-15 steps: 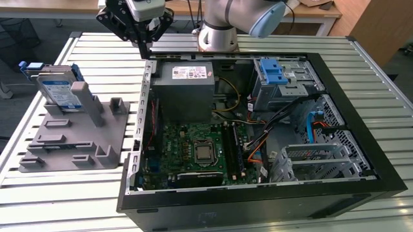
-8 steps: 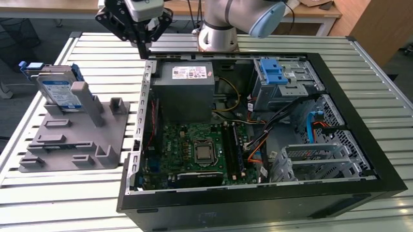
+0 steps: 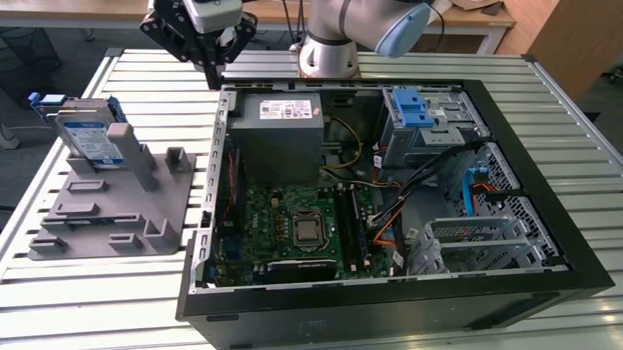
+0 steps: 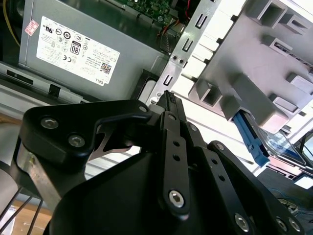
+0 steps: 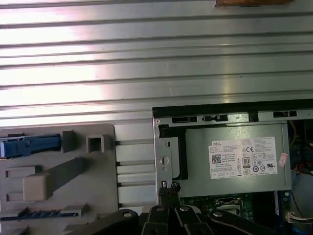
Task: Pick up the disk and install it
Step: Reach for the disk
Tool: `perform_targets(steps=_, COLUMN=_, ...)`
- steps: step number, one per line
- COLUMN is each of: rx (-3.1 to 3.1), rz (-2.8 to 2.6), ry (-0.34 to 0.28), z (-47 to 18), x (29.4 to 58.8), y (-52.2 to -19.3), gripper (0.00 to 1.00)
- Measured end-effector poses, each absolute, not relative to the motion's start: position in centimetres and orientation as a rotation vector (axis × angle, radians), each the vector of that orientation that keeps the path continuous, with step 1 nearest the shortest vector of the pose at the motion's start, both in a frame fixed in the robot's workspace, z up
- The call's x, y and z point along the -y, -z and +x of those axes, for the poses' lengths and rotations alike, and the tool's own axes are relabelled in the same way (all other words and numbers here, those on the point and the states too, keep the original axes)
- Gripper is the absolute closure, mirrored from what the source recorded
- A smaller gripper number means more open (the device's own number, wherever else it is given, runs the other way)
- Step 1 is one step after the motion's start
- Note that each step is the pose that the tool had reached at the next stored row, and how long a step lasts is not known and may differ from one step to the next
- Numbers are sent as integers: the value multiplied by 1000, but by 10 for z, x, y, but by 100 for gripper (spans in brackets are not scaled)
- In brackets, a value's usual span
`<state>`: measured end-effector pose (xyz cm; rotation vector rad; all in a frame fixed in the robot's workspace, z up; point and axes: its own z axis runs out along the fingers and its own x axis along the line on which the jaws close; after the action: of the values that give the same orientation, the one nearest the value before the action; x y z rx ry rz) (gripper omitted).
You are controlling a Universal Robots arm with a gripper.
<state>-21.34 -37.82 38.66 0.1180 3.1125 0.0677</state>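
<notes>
Black gripper linkage fills the foreground in both wrist views, and the gripper (image 4: 167,96) tapers to two fingertips that look pressed together with nothing between them, though the narrow angle leaves a hairline gap possible. In the exterior view the gripper (image 3: 213,74) hangs point-down from the arm over the far corner of the open computer case (image 3: 389,310), just above the case's rim where it meets the slatted metal table (image 3: 98,292). To one side of it, inside the case, sits the grey power supply (image 3: 277,131) with its white sticker, seen close in the second wrist view (image 4: 88,54). The disk (image 3: 87,138) is well apart from the gripper, standing on edge at the far end of a grey fixture (image 3: 107,211) on the table, on the exterior view's left of the case; its label faces outward and its blue side rail shows. In the first wrist view the gripper (image 5: 168,186) points at the case edge, with the fixture (image 5: 58,176) alongside and the disk's blue rail (image 5: 29,145) at the fixture's end. A blue latch piece (image 3: 411,106) sits on the drive bay at the case's far side.
</notes>
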Motion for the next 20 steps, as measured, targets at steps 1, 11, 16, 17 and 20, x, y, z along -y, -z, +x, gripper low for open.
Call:
perform_targets(steps=1, rx=-3112, rz=118, ry=-68, z=-215, x=378, y=-386, gripper=89)
perform_targets(steps=11, rx=-3112, rz=118, ry=-68, z=-217, x=378, y=-385, gripper=89)
perform_targets(steps=16, rx=-3112, rz=118, ry=-68, z=-218, x=378, y=-385, gripper=89)
perform_targets(steps=17, rx=-3112, rz=118, ry=-68, z=-219, x=378, y=-385, gripper=89)
perform_targets(steps=20, rx=-3112, rz=118, ry=-68, z=-220, x=378, y=-385, gripper=89)
